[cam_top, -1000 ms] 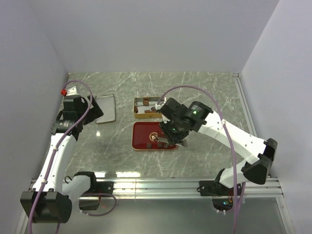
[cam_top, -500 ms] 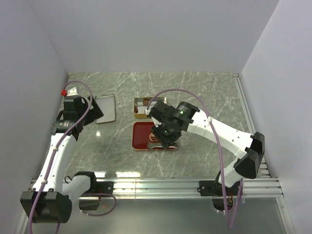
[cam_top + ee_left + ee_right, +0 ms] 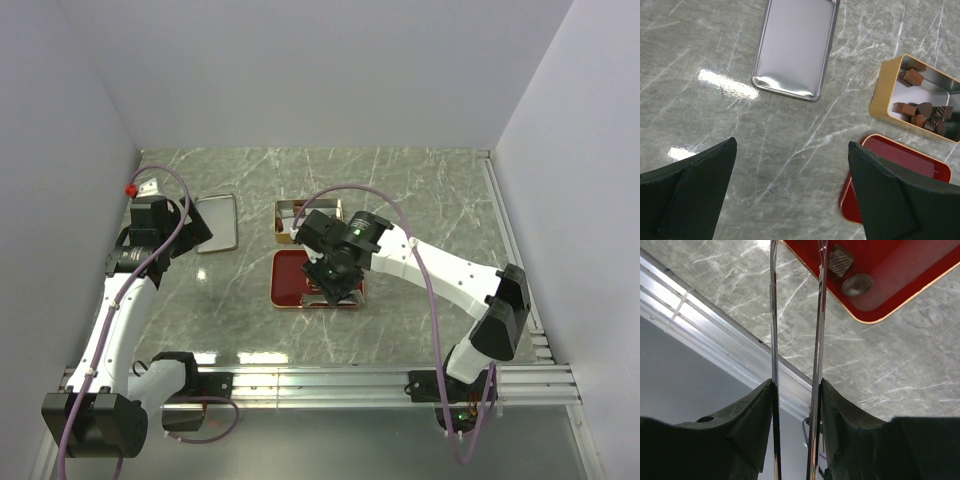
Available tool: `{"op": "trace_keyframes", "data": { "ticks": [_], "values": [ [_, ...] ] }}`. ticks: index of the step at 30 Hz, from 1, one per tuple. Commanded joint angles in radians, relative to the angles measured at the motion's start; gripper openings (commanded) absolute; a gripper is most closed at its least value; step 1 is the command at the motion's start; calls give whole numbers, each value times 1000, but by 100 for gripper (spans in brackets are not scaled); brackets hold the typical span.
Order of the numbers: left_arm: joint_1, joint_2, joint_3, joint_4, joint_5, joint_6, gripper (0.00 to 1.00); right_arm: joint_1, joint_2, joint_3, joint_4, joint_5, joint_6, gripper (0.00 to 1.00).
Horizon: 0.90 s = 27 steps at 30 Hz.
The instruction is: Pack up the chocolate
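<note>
The table (image 3: pixel 420 190) is grey-green stone with white lines running through it, and it shines where the light hits. Three things lie flat on it. A silver lid (image 3: pixel 794 47) is on the left side, by itself. A gold tin (image 3: pixel 883 92) sits near the middle, well apart from the lid. A red tray (image 3: pixel 288 282) lies just beside the tin, on the nearer side. A metal rail (image 3: pixel 320 380) runs along the near edge.

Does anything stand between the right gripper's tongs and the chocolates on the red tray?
Nothing visible. The tongs in the right gripper run beside the square chocolate on the red tray; their tips are outside the view.
</note>
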Motion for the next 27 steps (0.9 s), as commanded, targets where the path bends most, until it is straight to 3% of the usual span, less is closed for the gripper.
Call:
{"op": "trace_keyframes", "data": {
  "ticks": [1,27],
  "values": [
    [4,-6,33,22,-2,8,99,7,7,51,35,23,9,48],
    [4,-23,9,35,-6,5,99,27,42,-3,32,57,-2,48]
  ]
}}
